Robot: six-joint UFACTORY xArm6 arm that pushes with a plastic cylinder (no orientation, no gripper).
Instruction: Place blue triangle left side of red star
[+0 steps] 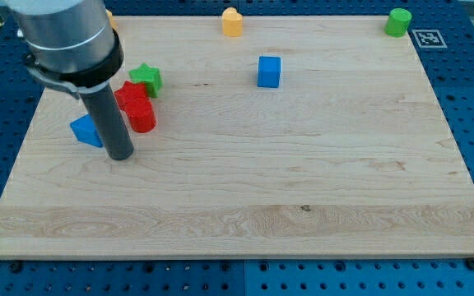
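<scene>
The blue triangle (85,131) lies on the wooden board (245,205) at the view's left, partly hidden by my rod. My tip (120,156) rests on the board just right of and below the triangle, touching or nearly touching it. The red star (131,96) sits up and to the right of the triangle, partly behind the rod. A red cylinder-like block (142,117) sits directly below the star, just right of the rod.
A green star (146,79) sits just above and right of the red star. A blue cube (269,71) stands at top centre. A yellow block (232,22) is at the top edge. A green block (398,22) is at the top right corner.
</scene>
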